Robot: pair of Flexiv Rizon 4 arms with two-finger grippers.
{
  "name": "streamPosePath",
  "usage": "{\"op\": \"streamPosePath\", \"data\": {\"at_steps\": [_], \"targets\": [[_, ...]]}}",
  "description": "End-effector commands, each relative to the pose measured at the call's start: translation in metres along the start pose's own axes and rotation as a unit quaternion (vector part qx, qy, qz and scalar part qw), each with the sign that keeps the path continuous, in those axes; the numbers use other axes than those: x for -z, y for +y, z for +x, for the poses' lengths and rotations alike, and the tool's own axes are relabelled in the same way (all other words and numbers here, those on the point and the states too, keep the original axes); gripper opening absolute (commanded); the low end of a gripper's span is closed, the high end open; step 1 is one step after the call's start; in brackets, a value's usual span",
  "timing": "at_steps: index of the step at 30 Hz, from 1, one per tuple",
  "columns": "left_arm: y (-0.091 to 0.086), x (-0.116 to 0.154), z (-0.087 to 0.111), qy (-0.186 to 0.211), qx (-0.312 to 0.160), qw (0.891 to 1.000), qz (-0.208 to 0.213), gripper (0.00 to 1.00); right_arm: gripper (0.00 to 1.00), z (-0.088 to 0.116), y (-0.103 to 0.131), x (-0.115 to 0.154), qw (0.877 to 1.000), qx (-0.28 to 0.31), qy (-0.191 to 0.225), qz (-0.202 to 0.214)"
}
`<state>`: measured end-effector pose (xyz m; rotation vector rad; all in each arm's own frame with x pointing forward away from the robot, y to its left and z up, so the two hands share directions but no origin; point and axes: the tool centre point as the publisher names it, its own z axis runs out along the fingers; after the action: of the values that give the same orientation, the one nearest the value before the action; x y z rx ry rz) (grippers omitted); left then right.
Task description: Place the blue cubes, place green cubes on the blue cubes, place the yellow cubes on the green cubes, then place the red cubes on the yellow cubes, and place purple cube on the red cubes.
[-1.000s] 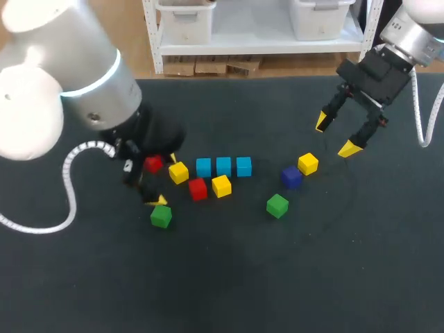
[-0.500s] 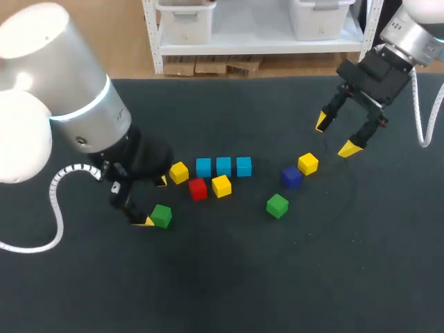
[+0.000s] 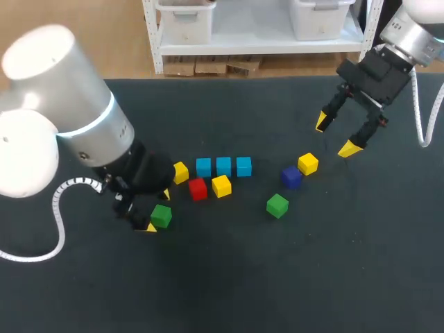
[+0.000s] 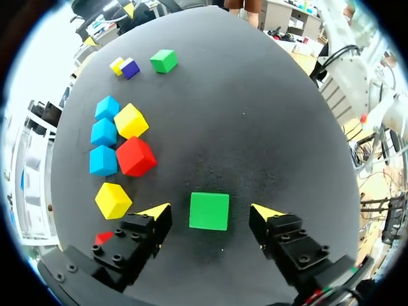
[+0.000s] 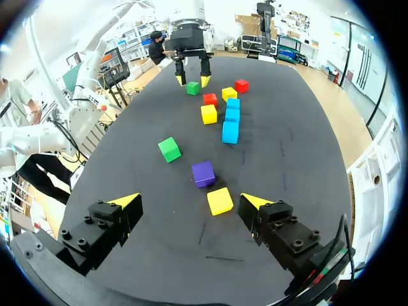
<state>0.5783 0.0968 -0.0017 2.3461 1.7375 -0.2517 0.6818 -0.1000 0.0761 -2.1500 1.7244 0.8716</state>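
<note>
At about eight o'clock from the row of three blue cubes (image 3: 223, 166) in the head view, the left gripper (image 4: 210, 210) stood around a green cube (image 4: 209, 211). Its jaws were apart, one yellow tip on each side and a gap showing at both faces. The right gripper (image 3: 335, 136) hung at two o'clock from that row, jaws wide and empty.

The likeliest trouble was an uneven close: if one finger met the green cube first, it would probably shove or twist the cube instead of pinching it. A yellow cube (image 4: 113, 200) lay near one finger and a sliver of red (image 4: 102, 238) just beside it, so a drifting finger could knock either.

Setting down looked tighter still. The blue cubes sat in a close row, and a red cube (image 3: 198, 189) and another yellow cube (image 3: 221, 185) crowded their six o'clock side, so opened fingers might nudge a neighbour.

The dark matte table cover (image 3: 229, 277) looked flat and likely slowed sliding. Wider gaps lay toward four o'clock, around a second green cube (image 3: 277, 205) and the purple cube (image 3: 291, 177).
</note>
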Motion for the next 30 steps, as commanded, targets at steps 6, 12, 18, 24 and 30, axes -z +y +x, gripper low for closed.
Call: {"op": "streamPosePath", "data": {"at_steps": [6,12,18,24,30], "targets": [[0.008,-0.005,0.003,0.003,-0.021,1.000,0.003,0.35,1.00,0.000,-0.001,0.000,1.000,0.001,-0.001,-0.001],[0.006,-0.002,0.005,0.004,-0.020,1.000,0.002,0.00,1.00,0.000,-0.001,0.000,1.000,0.001,-0.001,-0.001],[0.006,0.019,-0.002,0.005,0.016,1.000,-0.011,0.00,1.00,0.000,-0.001,0.000,1.000,0.001,-0.001,-0.001],[0.026,0.045,-0.013,0.009,0.121,0.993,-0.013,0.00,1.00,0.000,-0.001,0.000,1.000,0.001,-0.001,-0.001],[0.055,0.057,-0.026,0.016,0.175,0.984,-0.026,0.00,1.00,0.000,-0.001,0.000,1.000,0.001,-0.001,-0.001]]}}
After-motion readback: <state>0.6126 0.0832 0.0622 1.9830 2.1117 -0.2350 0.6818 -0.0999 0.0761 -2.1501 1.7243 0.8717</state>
